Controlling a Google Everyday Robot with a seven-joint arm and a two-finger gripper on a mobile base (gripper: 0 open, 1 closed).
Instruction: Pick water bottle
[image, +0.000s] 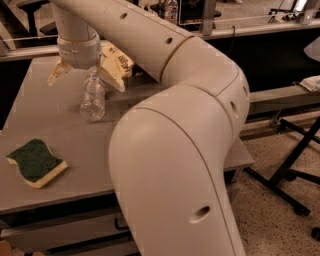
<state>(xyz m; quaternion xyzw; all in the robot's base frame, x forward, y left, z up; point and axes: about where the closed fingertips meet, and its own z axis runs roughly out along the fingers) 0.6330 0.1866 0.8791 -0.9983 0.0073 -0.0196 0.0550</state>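
The water bottle (93, 99) is a small clear ribbed plastic bottle lying on the grey table (65, 130), its length running away from me, cap end under the wrist. My gripper (85, 79) hangs just above the bottle's far end. Its two cream fingers are spread wide, the left fingertip (55, 75) to the bottle's left and the right fingertip (114, 81) to its right. The gripper is open and holds nothing.
A green and yellow sponge (36, 162) lies at the table's front left. A yellow snack bag (119, 61) lies behind the gripper. My large arm (190, 130) covers the table's right side. A black stand (295, 165) is on the floor at right.
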